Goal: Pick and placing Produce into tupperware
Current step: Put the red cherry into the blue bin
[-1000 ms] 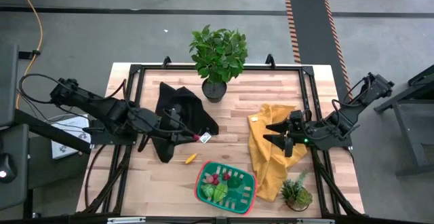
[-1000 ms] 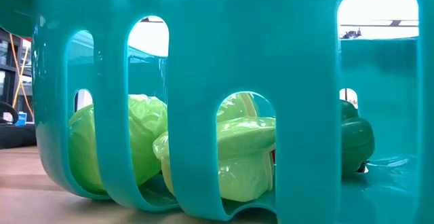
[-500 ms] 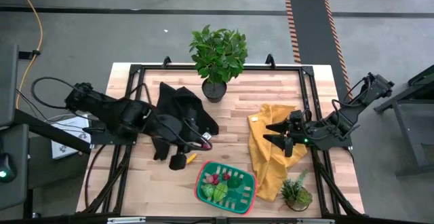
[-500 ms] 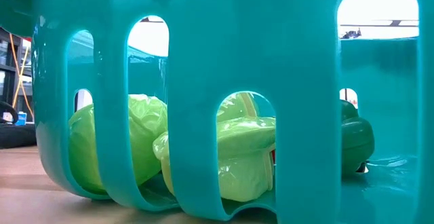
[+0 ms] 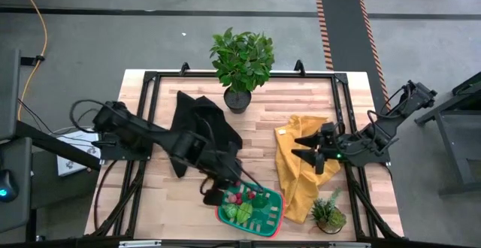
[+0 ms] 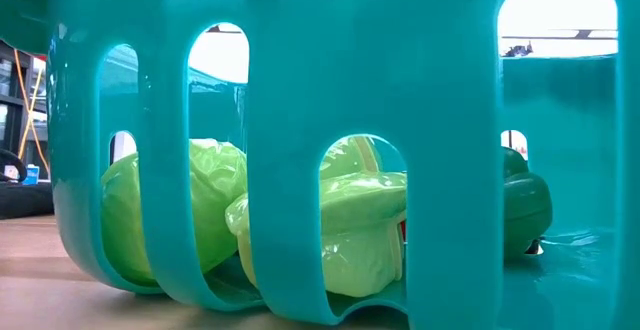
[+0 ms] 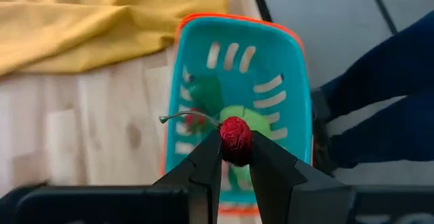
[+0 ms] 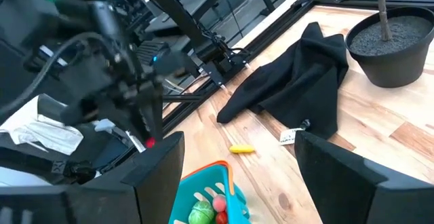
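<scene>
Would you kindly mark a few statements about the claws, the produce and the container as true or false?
1. The left claw grips a red piece of produce over the tupperware. True.
2. The right claw is shut on the yellow cloth. False: it is open above the cloth.
3. The tupperware holds nothing. False: lime-green pieces lie inside.
4. A small yellow piece lies on the table near the black cloth. True.
</scene>
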